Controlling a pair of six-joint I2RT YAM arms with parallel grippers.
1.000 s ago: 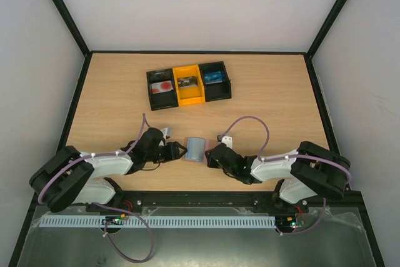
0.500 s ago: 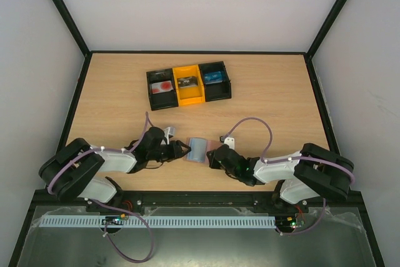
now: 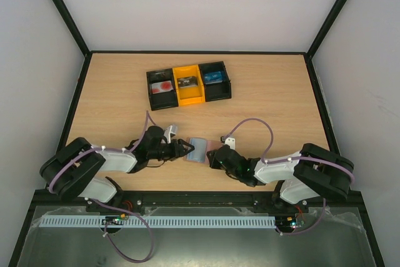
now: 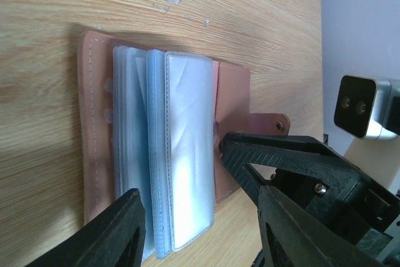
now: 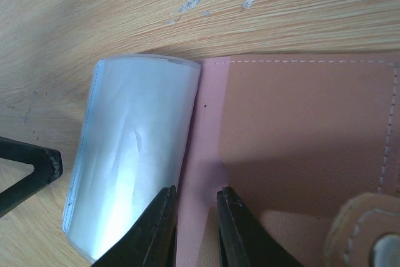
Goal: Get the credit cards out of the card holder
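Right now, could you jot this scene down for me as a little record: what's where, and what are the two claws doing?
card holder: lying open on the table between the arms, clear sleeves fanned, pink cover flat
left gripper: jaws open, one either side of the sleeves' end
right gripper: jaws almost together, tips on the pink cover
tray: far side, three compartments, black and yellow
pale card with red mark: in the tray's left compartment
cards in sleeves: none visible

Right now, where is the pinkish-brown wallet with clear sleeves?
In the top view, the pinkish-brown card holder lies open on the wooden table, between the left gripper and right gripper.
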